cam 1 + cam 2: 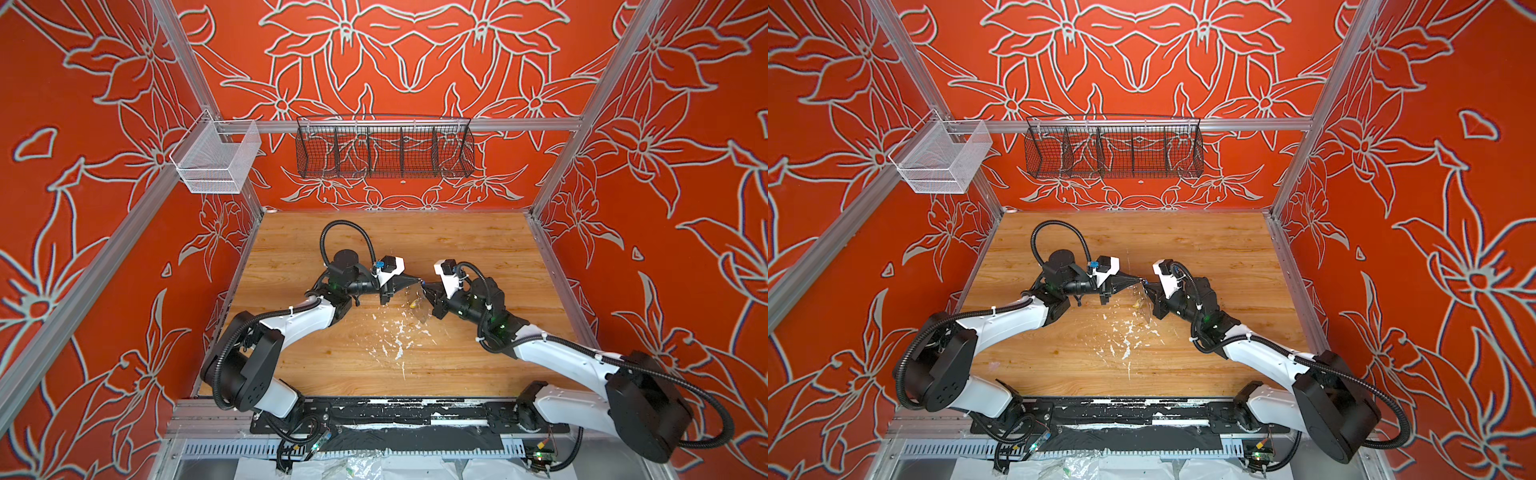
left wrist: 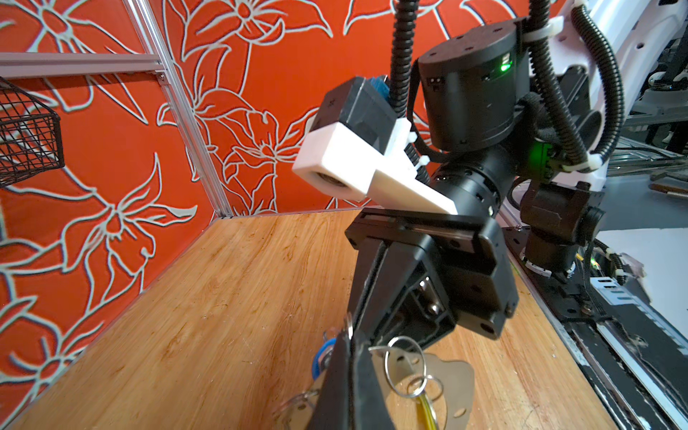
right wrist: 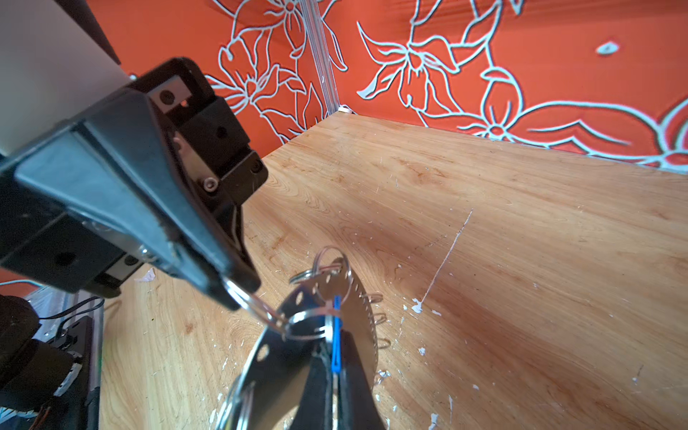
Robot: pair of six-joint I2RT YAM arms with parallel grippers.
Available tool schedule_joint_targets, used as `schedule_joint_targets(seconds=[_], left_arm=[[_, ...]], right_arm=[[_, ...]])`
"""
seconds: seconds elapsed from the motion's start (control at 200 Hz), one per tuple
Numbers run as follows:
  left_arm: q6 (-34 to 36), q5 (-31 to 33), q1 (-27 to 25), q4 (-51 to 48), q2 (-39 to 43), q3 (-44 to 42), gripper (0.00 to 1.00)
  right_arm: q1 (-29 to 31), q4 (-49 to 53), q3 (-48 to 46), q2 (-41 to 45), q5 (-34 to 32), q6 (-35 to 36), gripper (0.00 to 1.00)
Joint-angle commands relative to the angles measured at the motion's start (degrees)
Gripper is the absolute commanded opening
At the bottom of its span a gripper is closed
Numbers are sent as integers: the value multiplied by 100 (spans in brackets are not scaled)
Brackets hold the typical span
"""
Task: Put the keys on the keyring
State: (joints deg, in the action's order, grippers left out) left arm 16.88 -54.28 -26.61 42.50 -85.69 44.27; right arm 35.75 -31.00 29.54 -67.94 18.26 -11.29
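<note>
As left hand (image 3: 242, 294) grips, keyring (image 3: 359, 309) hangs

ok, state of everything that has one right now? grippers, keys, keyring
Left gripper: fingers shut on thin metal wire loop.
Right gripper: fingers shut on blue oval plastic tag; its key is hidden.
Flat shiny silver ring-shaped keyring plate: off the wooden table, tilted, hanging between the grippers.
Key with yellow plastic tag: dangling from wire loops by the plate, off the table.
</note>
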Motion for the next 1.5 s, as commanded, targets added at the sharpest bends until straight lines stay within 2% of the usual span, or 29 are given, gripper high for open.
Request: schedule_joint_targets(seconds=[0.0, 0.055, 0.095, 0.2, 0.345, 0.495, 0.686, 0.761, 0.856, 0.941, 1.026, 1.201, 1.386, 1.491], left_arm=[[56, -13, 24, 206, 18, 133, 0], [-51, 191, 24, 345, 21, 70, 0], [-173, 387, 24, 494, 21, 15, 8], [-304, 701, 23, 758, 56, -135, 18], [-494, 1204, 49, 670, 236, -172, 26], [-818, 1852, 142, 697, 478, -310, 28], [-1172, 3388, 290, 208, 853, -402, 32], [-1400, 3469, 469, 190, 928, -432, 32], [-1508, 3482, 595, 292, 1005, -514, 32], [-1547, 3499, 633, 296, 1019, -538, 33], [-1557, 3503, 657, 276, 1044, -542, 33], [-1565, 3603, 708, 276, 1163, -616, 33], [-1582, 3757, 736, 319, 1265, -711, 34], [-1616, 3715, 745, 329, 1283, -714, 34]], right_arm=[[20, 205, 62, 276, -323, 242, 0], [20, 381, 20, 425, -577, 343, 0], [22, 547, 22, 529, -782, 447, 0], [22, 1062, 116, 772, -1016, 897, 0], [38, 1711, 312, 1048, -694, 2000, 0], [88, 3329, 1076, 1190, -458, 3292, 0], [242, 5803, 2834, 472, -1133, 4446, 0], [447, 6630, 3426, 37, -1638, 5110, 0], [741, 7145, 3822, -405, -2668, 6102, 0], [963, 7301, 4126, -755, -3641, 6834, 0], [1094, 7408, 4548, -1005, -4247, 7352, 0], [1367, 7429, 5241, -1316, -4964, 8451, 0], [1510, 7117, 5551, -1632, -5912, 9736, 0], [1514, 7020, 5713, -1756, -6261, 10192, 0]])
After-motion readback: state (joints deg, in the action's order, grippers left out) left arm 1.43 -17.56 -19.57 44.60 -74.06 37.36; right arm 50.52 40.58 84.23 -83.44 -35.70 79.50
